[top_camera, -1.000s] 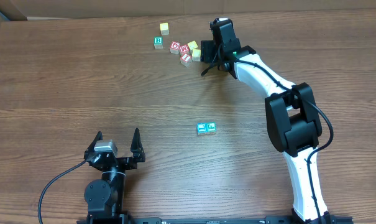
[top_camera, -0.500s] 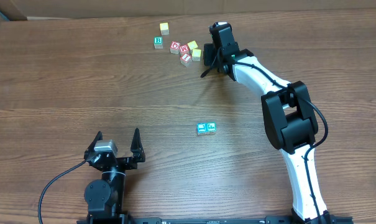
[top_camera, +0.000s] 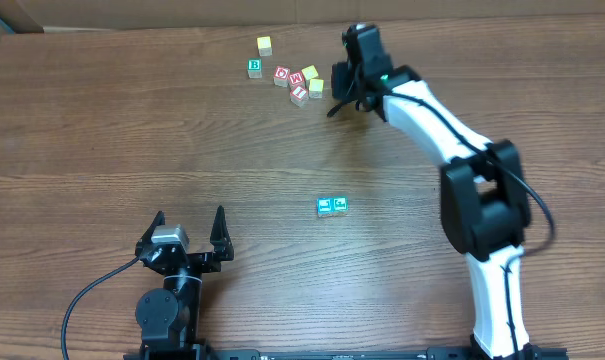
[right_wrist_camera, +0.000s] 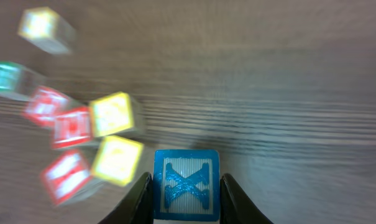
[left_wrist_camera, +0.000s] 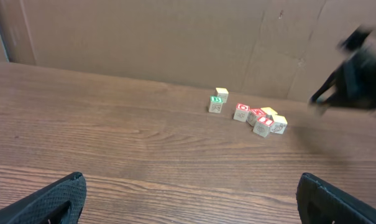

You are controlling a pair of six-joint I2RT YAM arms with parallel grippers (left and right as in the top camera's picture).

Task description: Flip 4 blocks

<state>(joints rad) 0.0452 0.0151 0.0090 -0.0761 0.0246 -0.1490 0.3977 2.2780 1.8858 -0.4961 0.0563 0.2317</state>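
In the right wrist view a block with a blue framed X [right_wrist_camera: 186,185] sits squeezed between the two fingers of my right gripper [right_wrist_camera: 186,190], which is shut on it well above the wood. Beside it lie yellow blocks [right_wrist_camera: 116,158] and red-lettered blocks [right_wrist_camera: 69,127], blurred. From overhead the right gripper [top_camera: 344,78] hangs at the right end of the block cluster [top_camera: 298,78] and hides the X block. Two teal-faced blocks [top_camera: 331,206] lie side by side mid-table. My left gripper [top_camera: 189,228] stands open near the front edge, nothing between its fingers [left_wrist_camera: 57,199].
A green B block [top_camera: 254,68] and a lone yellow block [top_camera: 265,45] lie at the cluster's left end. A cardboard wall [left_wrist_camera: 175,37] runs along the back of the wooden table [top_camera: 132,150]. The right arm [top_camera: 432,110] stretches across the right side.
The right gripper has shut on the X block and shifted slightly right and back from the cluster. The left arm has not moved.
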